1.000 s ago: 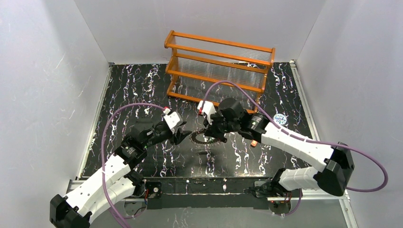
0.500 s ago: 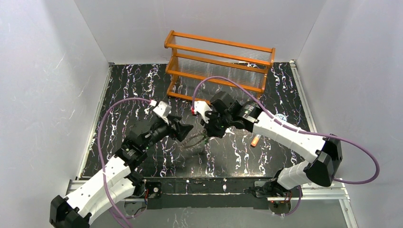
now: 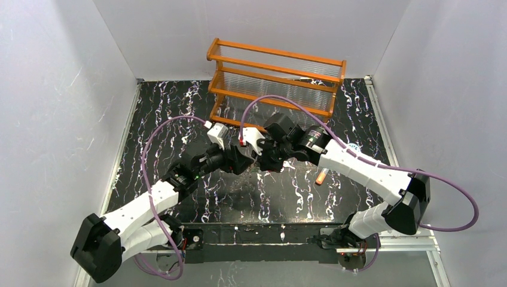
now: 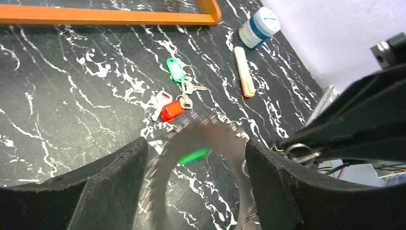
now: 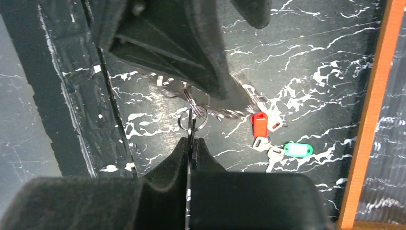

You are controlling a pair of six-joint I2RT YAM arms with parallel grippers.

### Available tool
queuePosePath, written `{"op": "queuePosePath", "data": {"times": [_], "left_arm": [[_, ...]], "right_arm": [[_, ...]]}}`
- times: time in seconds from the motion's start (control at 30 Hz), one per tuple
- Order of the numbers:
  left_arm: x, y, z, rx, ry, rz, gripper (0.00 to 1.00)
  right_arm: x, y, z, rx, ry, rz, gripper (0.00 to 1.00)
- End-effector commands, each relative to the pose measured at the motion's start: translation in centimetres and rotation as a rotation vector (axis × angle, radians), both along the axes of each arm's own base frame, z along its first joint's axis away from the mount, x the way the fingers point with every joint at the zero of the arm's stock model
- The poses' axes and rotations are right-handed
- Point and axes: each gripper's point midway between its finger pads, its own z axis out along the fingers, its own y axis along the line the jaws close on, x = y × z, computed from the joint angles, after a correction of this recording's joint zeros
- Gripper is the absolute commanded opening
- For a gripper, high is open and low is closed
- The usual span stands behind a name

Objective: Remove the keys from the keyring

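Left tool (image 4: 194, 154) gapes astride keyring (image 4: 207, 132); right tool (image 5: 190, 142) pinches small ring (image 4: 297, 149).

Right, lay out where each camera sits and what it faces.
Top: above, behind the bases, looking down on the table, both arms whole.
Left wrist: over the keyring, facing down; open left gripper frames it.
Right wrist: facing down; shut right gripper pinches a small ring.
Both wrists share the red key and green key.

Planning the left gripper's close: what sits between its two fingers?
Left wrist view: the blurred dark-grey toothed metal keyring is between the fingers, a green plastic key head showing through its centre.
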Motion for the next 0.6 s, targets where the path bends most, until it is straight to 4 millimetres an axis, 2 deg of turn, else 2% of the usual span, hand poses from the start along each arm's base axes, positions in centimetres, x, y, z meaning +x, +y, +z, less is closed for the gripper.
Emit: {"op": "queuePosePath", "data": {"times": [0.0,0.1,0.27,0.33,0.47,0.57], "left_arm": [[-1.3,-0.7,3.0,-0.065,-0.083,-0.098,0.71],[-3.3,-0.5,3.0,-0.085,-0.107,-0.16,0.71],[-6.7,-0.9,5.6,-0.181,-0.213,-0.284,0.72],[-7.6,-1.3,5.3,-0.186,-0.205,-0.326,0.72],[-7.8,-2.1,4.0,-0.158,-0.154,-0.35,0.68],[-6.3,-1.4,4.1,-0.1,-0.206,-0.272,0.66]], "right_arm": [[1.9,0.6,3.2,0.059,-0.12,-0.039,0.01],[2.9,0.6,3.6,0.065,-0.146,-0.085,0.01],[3.7,0.8,4.1,0.086,-0.168,-0.126,0.01],[3.7,1.1,4.7,0.112,-0.169,-0.12,0.01],[3.4,1.5,5.2,0.139,-0.173,-0.094,0.01],[3.2,1.2,4.7,0.128,-0.184,-0.069,0.01]]}}
